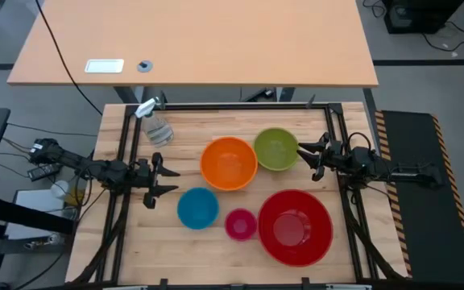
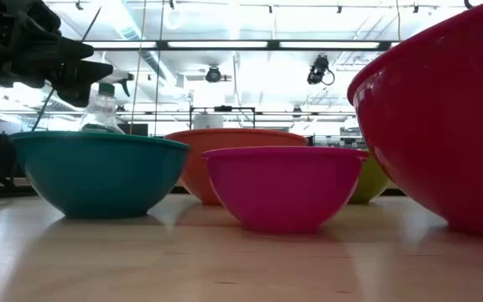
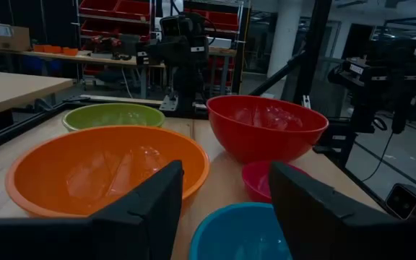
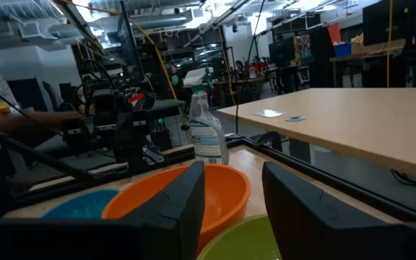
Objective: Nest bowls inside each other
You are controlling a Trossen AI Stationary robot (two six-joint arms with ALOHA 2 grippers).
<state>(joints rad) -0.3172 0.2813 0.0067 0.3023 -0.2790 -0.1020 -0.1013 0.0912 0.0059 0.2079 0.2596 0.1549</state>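
Five bowls stand apart on their bases on the wooden table (image 1: 135, 250): orange bowl (image 1: 228, 163) in the middle, green bowl (image 1: 276, 149) to its right, red bowl (image 1: 295, 227) at the near right, blue bowl (image 1: 197, 208) and pink bowl (image 1: 241, 224) in front. My left gripper (image 1: 170, 181) hovers open at the table's left, pointing level past the blue bowl (image 3: 240, 235) and the orange bowl (image 3: 107, 170). My right gripper (image 1: 303, 157) hovers open just right of the green bowl, pointing left over the green bowl (image 4: 248, 238). Neither touches anything.
A clear spray bottle (image 1: 155, 125) stands upright at the table's far left, behind the orange bowl. Black frame rails (image 1: 240, 105) run along the table's edges. A light wooden desk (image 1: 200, 40) lies beyond the far edge. Bare wood shows at the near left.
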